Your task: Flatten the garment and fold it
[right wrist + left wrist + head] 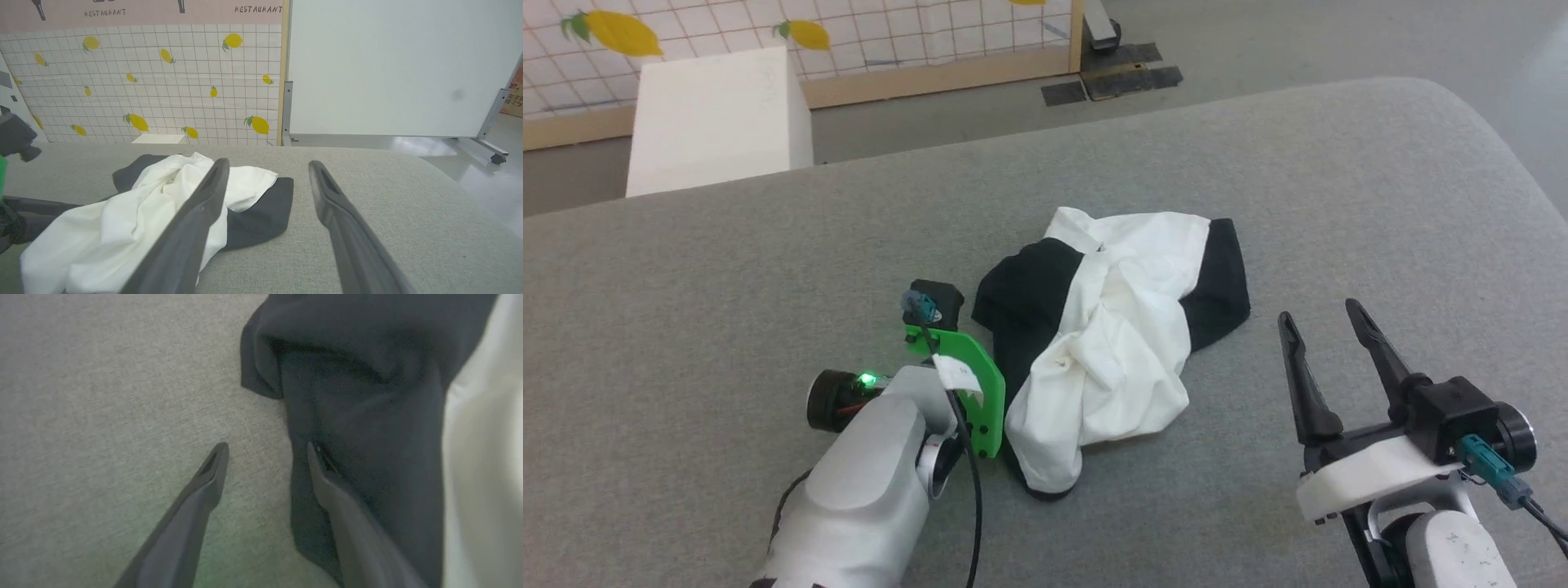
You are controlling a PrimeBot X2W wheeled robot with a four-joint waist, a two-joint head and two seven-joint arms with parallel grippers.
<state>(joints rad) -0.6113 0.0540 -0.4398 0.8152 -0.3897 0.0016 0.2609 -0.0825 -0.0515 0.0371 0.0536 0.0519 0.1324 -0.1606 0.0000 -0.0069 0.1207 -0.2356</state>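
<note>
Garment [1111, 343] crumpled; left tool [266, 447] wide at its black edge; right tool [1321, 312] wide, clear.

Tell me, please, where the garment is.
In the head view the garment lies crumpled on the grey table, left pincer at its black edge, right pincer apart.

Garment [1111, 343] heaped on table [686, 269] centre, left gripper [265, 447] at garment's 8 o'clock edge, right gripper [1319, 312] apart at 4 o'clock, box [719, 118] beyond table at 11 o'clock.
</note>
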